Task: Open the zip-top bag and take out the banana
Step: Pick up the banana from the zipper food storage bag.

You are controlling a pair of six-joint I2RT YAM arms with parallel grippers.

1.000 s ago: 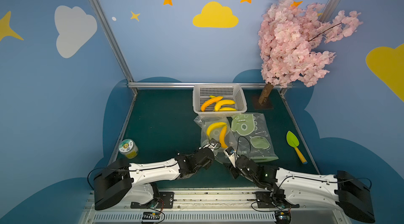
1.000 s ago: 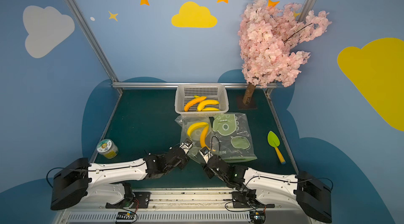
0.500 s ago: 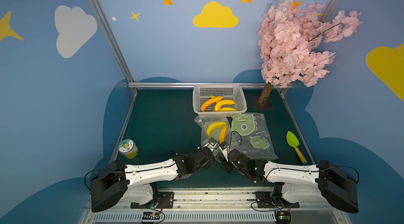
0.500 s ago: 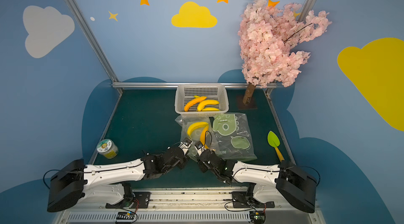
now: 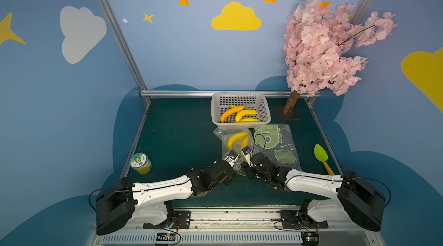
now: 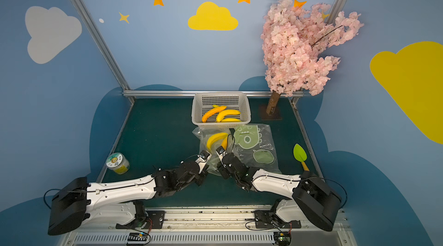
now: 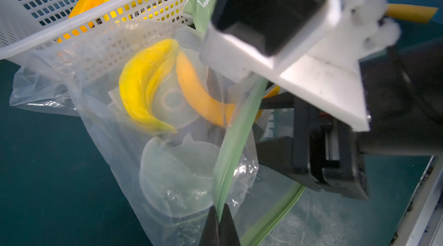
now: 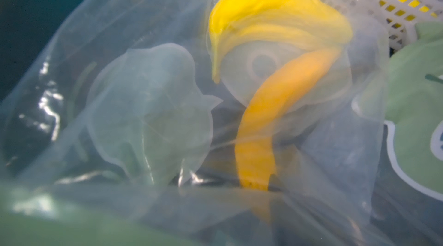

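While the left fingers point(image 7: 218, 211) pinch tight on the green zip edge point(image 7: 236, 136) of the zip-top bag point(image 7: 115, 141), low in the middle of the left wrist view, the right fingers point(image 7: 271, 124) stand apart at the bag's open mouth, on the right side of that view. I cannot tell if they touch a banana.

Two bananas lie inside the see-through bag. A yellow banana point(image 7: 141, 84) curves next to an orange banana point(image 7: 199, 93). The orange one is nearer the right fingers.

In both top views the bag lies on the dark green counter point(image 5: 182, 136), in the lower middle of the frame. Both arms reach up to it from the bottom edge. Its far end is right against a white basket point(image 5: 241, 99) with more bananas in it. A second bag point(image 5: 275, 141) with green dinosaur pictures lies flat just to the right. Farther right is a green scoop point(image 5: 321, 154). A small jar point(image 5: 141, 163) stands far to the left. A pink tree point(image 5: 321, 48) stands in the upper right.
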